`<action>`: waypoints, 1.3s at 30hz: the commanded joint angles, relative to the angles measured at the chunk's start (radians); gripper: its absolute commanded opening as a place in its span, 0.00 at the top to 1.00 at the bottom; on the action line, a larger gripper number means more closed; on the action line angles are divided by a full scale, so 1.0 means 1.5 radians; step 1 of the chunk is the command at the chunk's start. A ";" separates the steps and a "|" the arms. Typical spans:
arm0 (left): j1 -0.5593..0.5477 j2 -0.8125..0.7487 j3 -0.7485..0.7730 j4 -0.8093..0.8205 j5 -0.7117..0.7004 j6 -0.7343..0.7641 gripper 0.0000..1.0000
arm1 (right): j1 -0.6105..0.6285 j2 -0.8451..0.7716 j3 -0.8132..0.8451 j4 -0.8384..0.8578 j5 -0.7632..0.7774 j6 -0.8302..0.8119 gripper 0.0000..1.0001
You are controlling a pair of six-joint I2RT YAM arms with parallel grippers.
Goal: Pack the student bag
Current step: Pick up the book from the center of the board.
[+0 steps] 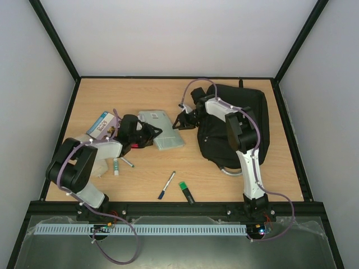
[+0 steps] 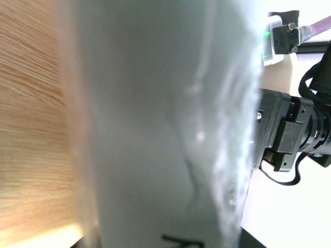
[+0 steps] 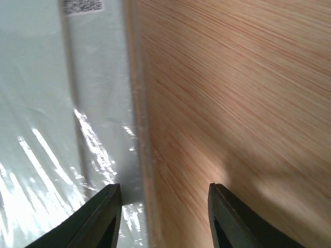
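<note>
Nearest the arm bases, on the wooden table (image 1: 140, 95), a white pen with a dark blue cap lies tilted, with a green-capped marker (image 1: 187, 191) just to its right. Further in on the left side lies what looks like a small white glue stick (image 1: 116, 166), though it is too small to be sure.

At mid-table a pale plastic-wrapped packet (image 1: 162, 133) lies flat on the wood. The left gripper (image 1: 147, 134) is at the packet's left edge. Its own wrist view is filled by the blurred packet surface and shows no fingers, so I cannot tell whether it is clamped on the packet or loose.

The right gripper (image 3: 161, 188) is at the packet's right edge with its fingers spread apart. In its wrist view one black fingertip lies over the shiny wrapping and the other over bare wood, with the packet's edge between them; nothing is pinched.

Left of the left gripper a blue-and-white book or box (image 1: 101, 124) lies on the table.

On the right half of the table, reaching toward the far edge, sits the student bag (image 1: 244, 112), black and slumped, partly under the right arm. Its silvery loop handle (image 1: 227, 171) points toward the near side.
</note>
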 commanded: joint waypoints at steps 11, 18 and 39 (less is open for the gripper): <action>0.005 -0.119 0.205 -0.144 0.155 0.251 0.85 | -0.164 -0.406 -0.169 -0.018 0.001 -0.001 0.31; 0.003 -0.130 0.229 -0.039 0.243 0.241 0.95 | -0.221 -0.549 -0.311 -0.022 -0.142 -0.077 0.17; -0.071 -0.063 0.236 0.262 0.277 0.082 0.98 | -0.169 -0.574 -0.372 0.093 -0.369 -0.035 0.07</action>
